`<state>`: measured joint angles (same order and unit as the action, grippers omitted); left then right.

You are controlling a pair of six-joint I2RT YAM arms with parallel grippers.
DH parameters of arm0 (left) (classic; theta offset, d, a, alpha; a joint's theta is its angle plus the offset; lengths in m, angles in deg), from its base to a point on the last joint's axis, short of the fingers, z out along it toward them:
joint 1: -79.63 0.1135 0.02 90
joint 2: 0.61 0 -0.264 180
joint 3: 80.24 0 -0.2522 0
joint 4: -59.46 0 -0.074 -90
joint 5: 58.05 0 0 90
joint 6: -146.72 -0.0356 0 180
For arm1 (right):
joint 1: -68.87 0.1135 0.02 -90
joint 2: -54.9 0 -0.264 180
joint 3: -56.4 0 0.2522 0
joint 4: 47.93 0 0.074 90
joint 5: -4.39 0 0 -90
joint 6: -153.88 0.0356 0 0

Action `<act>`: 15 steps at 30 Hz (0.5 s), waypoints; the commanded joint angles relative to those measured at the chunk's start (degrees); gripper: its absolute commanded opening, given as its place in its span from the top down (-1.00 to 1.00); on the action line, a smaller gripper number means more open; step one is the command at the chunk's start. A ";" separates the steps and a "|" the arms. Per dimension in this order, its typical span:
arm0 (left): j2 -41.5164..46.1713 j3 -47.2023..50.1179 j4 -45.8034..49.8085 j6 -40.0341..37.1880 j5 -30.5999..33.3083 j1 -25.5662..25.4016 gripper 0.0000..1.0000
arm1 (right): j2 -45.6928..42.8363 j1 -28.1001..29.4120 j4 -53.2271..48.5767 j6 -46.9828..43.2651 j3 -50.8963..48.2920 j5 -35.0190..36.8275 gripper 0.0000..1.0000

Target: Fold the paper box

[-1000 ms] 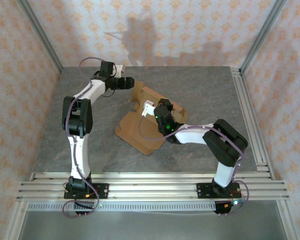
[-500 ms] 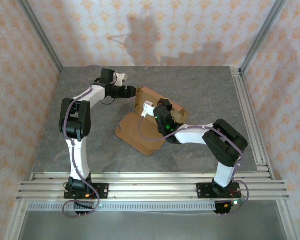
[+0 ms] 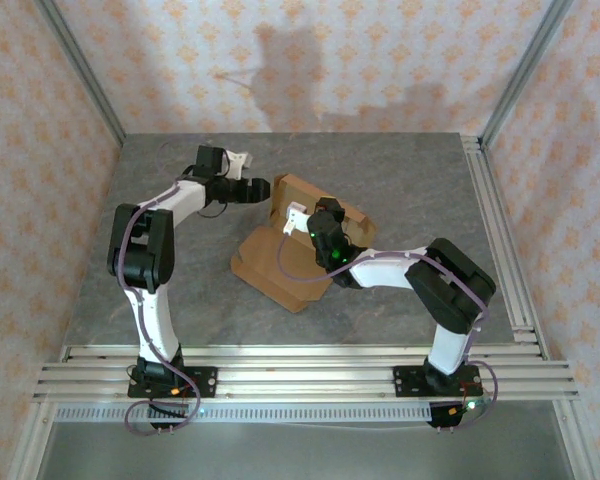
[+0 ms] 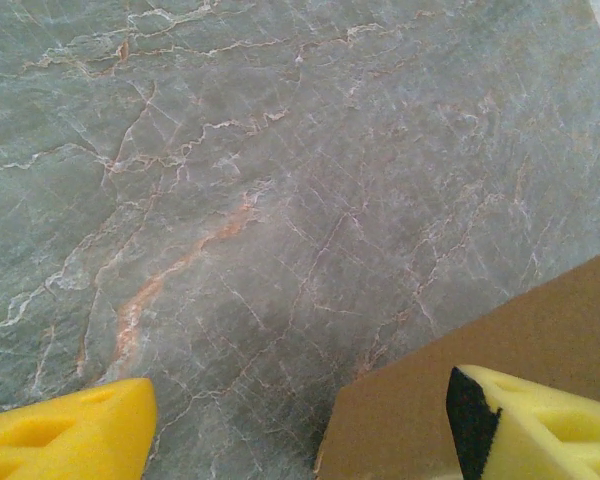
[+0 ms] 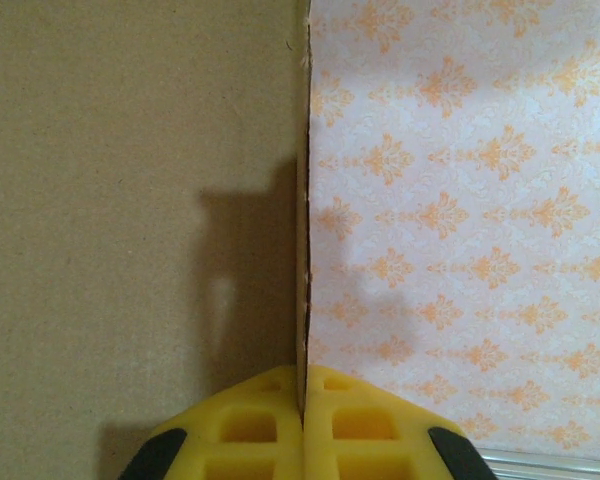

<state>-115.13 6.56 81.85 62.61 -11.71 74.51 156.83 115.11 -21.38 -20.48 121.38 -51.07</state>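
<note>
Two arms meet at the paper box point(image 3: 280, 268), which sits near the middle of the counter point(image 3: 180, 280), its base flat and one panel standing at the far end. From above, the right arm point(image 3: 390, 268) reaches over the base to that raised panel, while the left fingers point(image 3: 257, 187) hover just beside the panel's left end. The step in hand looks like raising and locking a wall. The right side should steady the panel while the left works in the side flap, pushing along the crease rather than across it so the board does not buckle. Open counter lies to the left of the box and beyond it; the frame rails point(image 3: 502, 240) on the right are well apart.

At the left wrist, the fingers are spread wide and hold nothing. One yellow pad point(image 4: 60, 430) is over bare counter, the other point(image 4: 540, 420) over brown cardboard, with the board's corner edge between them. Whether that pad touches the board I cannot tell. Before closing, the edge should sit deeper between the pads.

At the right wrist, the right fingers point(image 5: 250, 425) are pressed together, pinching the thin edge of the upright panel, which runs straight up from their seam. The bite looks shallow, so any pull should be gentle. Beyond is the patterned wall point(image 5: 460, 200); how near, I cannot tell.
</note>
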 commanded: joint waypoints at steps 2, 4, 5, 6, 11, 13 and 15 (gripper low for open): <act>4.08 2.62 -3.68 -1.25 0.06 0.20 -0.56 | -0.25 0.43 0.20 -1.36 0.89 0.83 1.00; 4.74 3.77 -4.08 -1.57 0.41 0.25 -0.56 | -0.01 0.43 0.20 -1.79 0.98 0.84 1.00; 4.75 4.35 -4.38 -1.68 0.55 0.20 -0.56 | 0.20 0.54 0.33 -2.31 0.99 0.82 1.00; 6.43 4.64 -4.39 -1.82 0.64 0.20 -0.56 | 0.54 0.60 0.80 -2.90 0.99 0.82 1.00; 7.45 5.31 -3.50 -2.46 1.73 0.25 -0.57 | 3.58 1.39 8.13 -8.69 0.68 1.56 1.00; 7.64 5.65 -3.48 -2.47 1.82 0.22 -0.57 | 4.48 1.87 10.17 -9.67 0.55 1.83 1.00; 7.98 6.19 -3.56 -2.47 1.96 0.24 -0.57 | 5.39 2.31 12.07 -10.61 0.46 2.24 1.00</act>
<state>-109.43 11.61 79.75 61.30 -10.66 74.51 160.83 116.40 -14.29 -27.95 121.38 -50.17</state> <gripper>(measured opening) 0.784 0.049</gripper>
